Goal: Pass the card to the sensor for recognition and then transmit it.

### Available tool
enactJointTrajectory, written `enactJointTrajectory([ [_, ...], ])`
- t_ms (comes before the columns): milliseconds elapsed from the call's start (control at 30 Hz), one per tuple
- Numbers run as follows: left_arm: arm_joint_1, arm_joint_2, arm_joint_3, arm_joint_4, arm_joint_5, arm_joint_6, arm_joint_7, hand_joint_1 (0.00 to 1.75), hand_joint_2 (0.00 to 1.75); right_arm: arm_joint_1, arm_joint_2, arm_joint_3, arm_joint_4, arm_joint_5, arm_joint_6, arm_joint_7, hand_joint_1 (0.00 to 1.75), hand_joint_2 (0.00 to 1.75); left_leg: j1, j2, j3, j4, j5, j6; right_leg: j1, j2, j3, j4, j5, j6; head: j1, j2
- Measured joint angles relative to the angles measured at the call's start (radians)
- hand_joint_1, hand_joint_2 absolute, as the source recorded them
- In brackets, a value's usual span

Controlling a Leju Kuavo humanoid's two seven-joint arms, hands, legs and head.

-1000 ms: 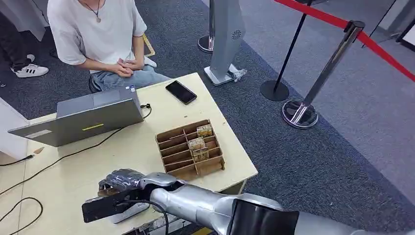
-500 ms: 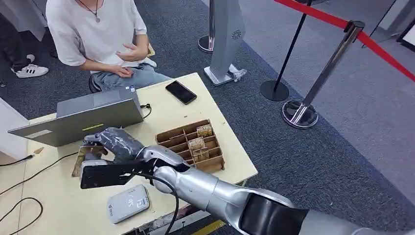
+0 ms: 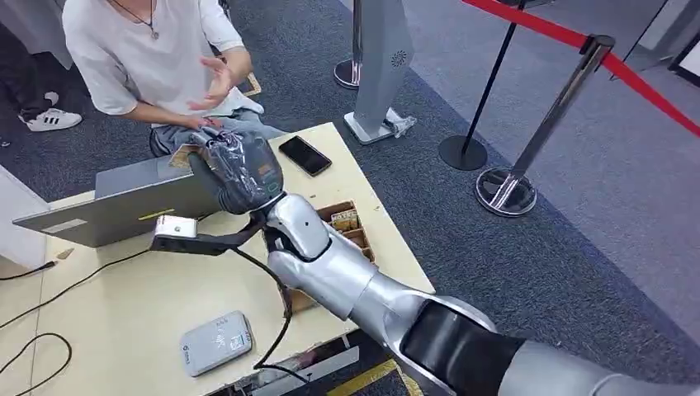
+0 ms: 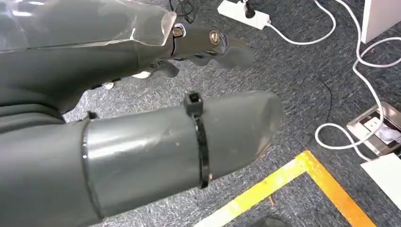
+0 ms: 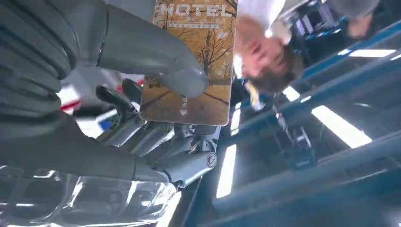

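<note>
My right hand is raised over the back of the table, in front of the seated person. It pinches a brown hotel card between thumb and fingers; a corner of the card sticks out beside the hand. The grey card sensor lies flat near the table's front edge, well below and behind that hand. One of the person's hands is lifted toward mine, a little apart from it. My left hand hangs above carpeted floor with nothing in it.
An open laptop stands at the back left with cables running off the table. A black phone lies at the back right. My arm partly hides a cardboard card rack. Stanchions with red rope stand on the right.
My right hand has risen from the sensor at the front edge and swung up toward the person, carrying the card. The person has lifted one hand from their lap.
</note>
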Motion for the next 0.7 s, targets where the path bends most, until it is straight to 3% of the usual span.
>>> enactJointTrajectory([
  [267, 0.0, 0.0, -0.005, 0.0, 0.006, 0.003, -0.003, 0.0, 0.0, -0.093, 0.03, -0.039, 0.158, 0.162, -0.028, 0.076, 1.75, 1.75, 0.0, 0.0, 0.0, 0.0, 0.0, 0.0, 0.0, 0.0, 0.0, 0.0, 0.0, 0.0, 0.0, 0.0],
  [700, 0.011, 0.0, -0.005, 0.0, 0.033, 0.029, -0.03, 0.0, 0.0, -0.189, 0.095, -0.043, 0.377, 0.215, -0.016, 0.115, 1.75, 1.75, 0.0, 0.0, 0.0, 0.0, 0.0, 0.0, 0.0, 0.0, 0.0, 0.0, 0.0, 0.0, 0.0, 0.0],
])
